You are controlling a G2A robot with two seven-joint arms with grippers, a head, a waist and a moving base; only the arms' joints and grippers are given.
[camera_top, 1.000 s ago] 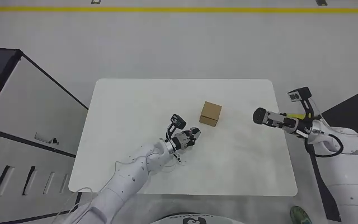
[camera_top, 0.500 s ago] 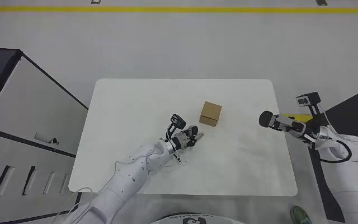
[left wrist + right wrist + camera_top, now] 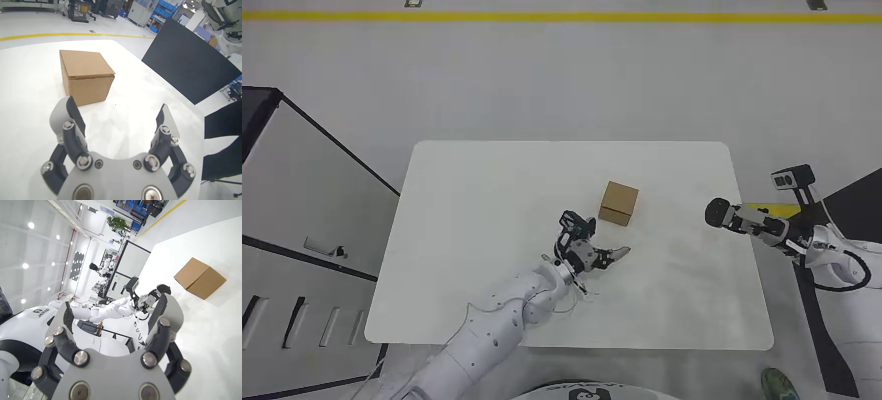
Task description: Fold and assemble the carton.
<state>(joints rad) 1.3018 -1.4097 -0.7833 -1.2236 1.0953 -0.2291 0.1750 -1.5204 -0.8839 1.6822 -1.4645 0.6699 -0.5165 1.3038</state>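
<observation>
While the small closed brown cardboard carton [image 3: 619, 202] sits mid-frame on the white rounded table [image 3: 472, 220], left gripper [image 3: 117, 101] just below it, jaws spread wide, empty, right gripper [image 3: 115, 298] at the table's right edge, jaws wide apart, holding nothing

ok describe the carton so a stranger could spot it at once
Start at the white table. Near its middle sits a brown cardboard carton, closed into a cube. It is the only brown thing there, ahead of the open left gripper.
</observation>
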